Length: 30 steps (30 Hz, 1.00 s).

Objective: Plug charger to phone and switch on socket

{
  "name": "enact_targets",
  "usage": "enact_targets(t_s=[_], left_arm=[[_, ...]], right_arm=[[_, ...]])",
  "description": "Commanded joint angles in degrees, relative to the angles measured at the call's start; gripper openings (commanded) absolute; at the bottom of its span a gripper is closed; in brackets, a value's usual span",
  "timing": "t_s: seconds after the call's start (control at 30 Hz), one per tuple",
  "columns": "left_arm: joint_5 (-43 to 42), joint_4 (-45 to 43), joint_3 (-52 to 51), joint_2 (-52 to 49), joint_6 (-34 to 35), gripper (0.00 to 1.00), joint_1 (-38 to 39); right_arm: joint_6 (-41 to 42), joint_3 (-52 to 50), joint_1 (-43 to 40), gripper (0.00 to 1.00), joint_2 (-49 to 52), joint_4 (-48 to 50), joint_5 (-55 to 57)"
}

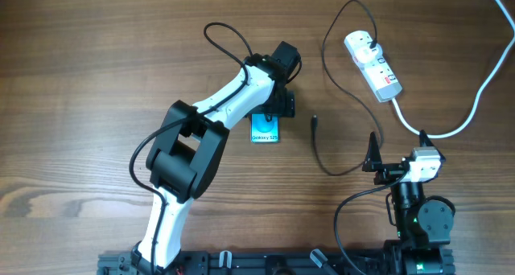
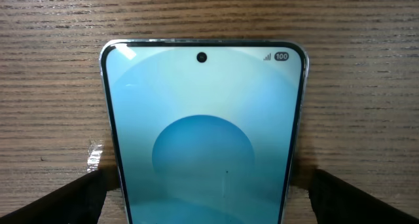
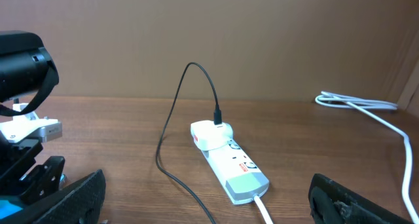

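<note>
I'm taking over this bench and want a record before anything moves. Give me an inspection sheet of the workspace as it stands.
Surface: wooden table.
Job's things: phone lies flat, screen up. The charger has its plug head in the socket. Its connector tip lies on the table right of the phone, not plugged in. Switch position cannot be told.
Clutter: small clear scrap beside the phone's edge.
Claws: left claw is open and straddles the phone; contact unclear. Right claw is open and empty, beside the charger's cable.
Cables: thick white cord runs from the socket off the right edge.
Surroundings: plain brown wall.
</note>
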<state>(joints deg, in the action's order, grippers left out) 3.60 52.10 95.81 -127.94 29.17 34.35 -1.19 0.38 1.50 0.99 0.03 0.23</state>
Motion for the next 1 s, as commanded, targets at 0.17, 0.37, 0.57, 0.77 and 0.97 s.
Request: enact_targets(t_s=[0.17,0.37,0.57,0.77,0.97], left_arm=[[-0.26,1.07,-1.01,-3.32,0.24,0.83,0.26],[-0.26,1.09,-1.01,-3.32,0.24,0.83,0.26],[-0.02,1.11,-1.01,-3.32,0.24,0.86,0.26],[0.15,1.31,-1.01,-3.32,0.24,0.84,0.26],[0.17,1.31,-1.01,-3.32,0.24,0.84,0.26]], right_arm=[[-0.15,-0.09,-0.28,1.00,-0.20,0.31,-0.24],[-0.15,-0.09,-0.28,1.00,-0.20,0.31,-0.24],[-0.15,-0.09,-0.28,1.00,-0.20,0.31,-0.24],[-0.15,-0.09,-0.28,1.00,-0.20,0.31,-0.24],[-0.15,-0.09,-0.28,1.00,-0.20,0.31,-0.24]])
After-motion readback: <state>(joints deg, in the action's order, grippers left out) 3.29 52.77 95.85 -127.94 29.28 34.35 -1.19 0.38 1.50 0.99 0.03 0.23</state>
